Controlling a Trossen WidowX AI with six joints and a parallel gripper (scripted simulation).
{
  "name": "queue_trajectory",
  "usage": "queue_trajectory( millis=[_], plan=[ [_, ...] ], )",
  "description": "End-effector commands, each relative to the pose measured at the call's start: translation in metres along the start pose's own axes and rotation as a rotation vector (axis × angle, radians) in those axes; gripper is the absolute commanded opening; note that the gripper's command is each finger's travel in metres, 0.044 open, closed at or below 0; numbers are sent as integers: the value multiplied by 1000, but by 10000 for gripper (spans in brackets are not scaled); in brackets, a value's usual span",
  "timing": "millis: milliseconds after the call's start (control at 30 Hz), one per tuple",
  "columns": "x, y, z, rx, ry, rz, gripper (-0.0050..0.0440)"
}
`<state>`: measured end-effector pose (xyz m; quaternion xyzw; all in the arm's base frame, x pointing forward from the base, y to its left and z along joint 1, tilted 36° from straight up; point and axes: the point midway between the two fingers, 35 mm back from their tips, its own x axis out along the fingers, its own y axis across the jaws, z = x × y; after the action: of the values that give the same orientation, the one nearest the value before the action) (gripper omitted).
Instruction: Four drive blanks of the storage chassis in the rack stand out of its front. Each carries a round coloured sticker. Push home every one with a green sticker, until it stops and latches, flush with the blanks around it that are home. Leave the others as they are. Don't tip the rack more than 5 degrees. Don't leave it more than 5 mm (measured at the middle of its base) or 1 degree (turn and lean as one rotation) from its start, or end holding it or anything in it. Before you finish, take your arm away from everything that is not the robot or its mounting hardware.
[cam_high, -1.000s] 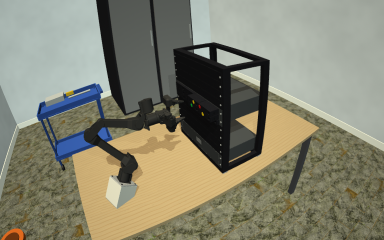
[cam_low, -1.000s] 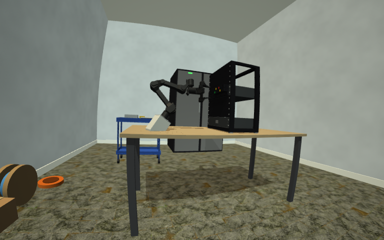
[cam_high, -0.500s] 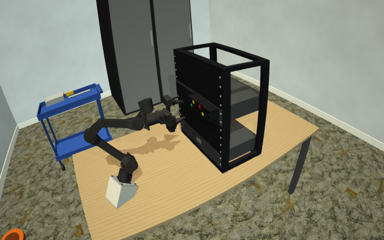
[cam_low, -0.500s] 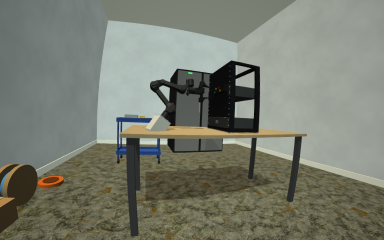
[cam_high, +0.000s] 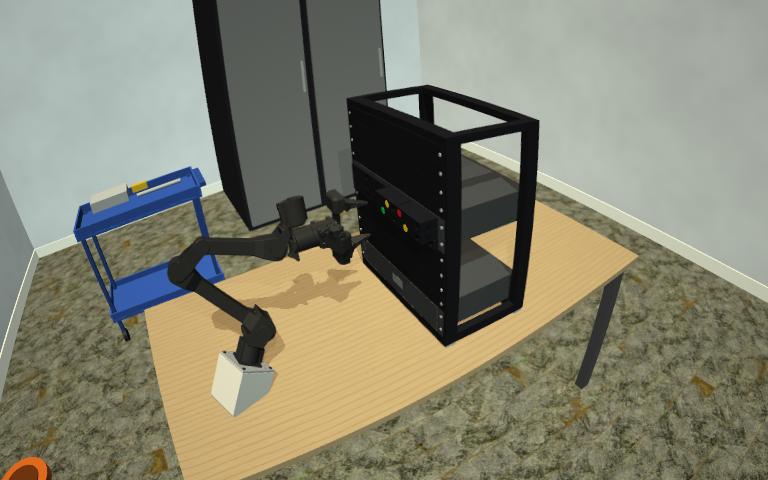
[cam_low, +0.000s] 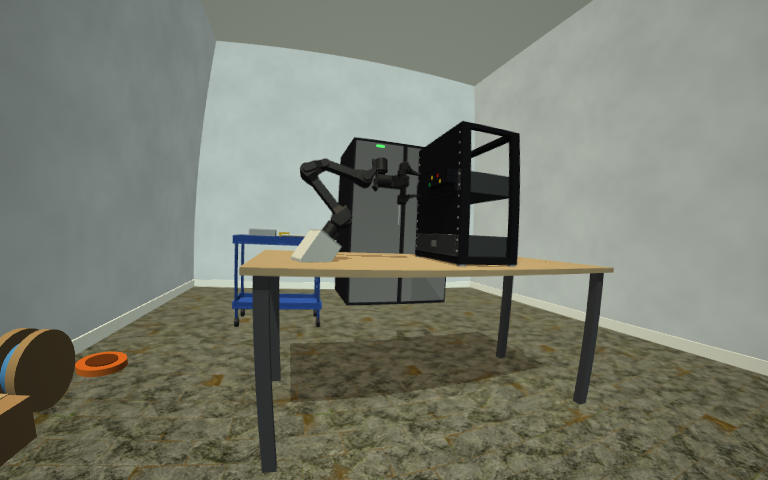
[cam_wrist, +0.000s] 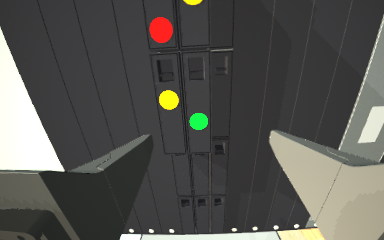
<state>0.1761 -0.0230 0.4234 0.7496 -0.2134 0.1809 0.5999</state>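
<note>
The black rack (cam_high: 447, 209) stands on the wooden table. Four drive blanks stand out of its front. One carries a green sticker (cam_high: 382, 210), one a red sticker (cam_high: 398, 212), and two carry yellow stickers (cam_high: 386, 203) (cam_high: 406, 227). In the wrist view the green sticker (cam_wrist: 198, 121) lies between my fingers, with a yellow sticker (cam_wrist: 169, 100) beside it and the red sticker (cam_wrist: 161, 30) further up. My gripper (cam_high: 362, 219) is open and empty, its fingertips close to the rack front, just in front of the green blank. It also shows in the exterior view (cam_low: 408, 182).
A tall grey cabinet (cam_high: 294, 101) stands behind the rack. A blue cart (cam_high: 141, 237) stands behind the table's left side. The arm's base (cam_high: 242, 387) sits near the table's front left. An orange ring (cam_low: 101, 362) lies on the floor.
</note>
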Motion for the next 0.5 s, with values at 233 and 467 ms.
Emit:
queue_trajectory(
  millis=[233, 467],
  plan=[
    [-1, 7, -1, -2, 0, 18, 440],
    [-1, 8, 0, -2, 1, 18, 440]
  ],
)
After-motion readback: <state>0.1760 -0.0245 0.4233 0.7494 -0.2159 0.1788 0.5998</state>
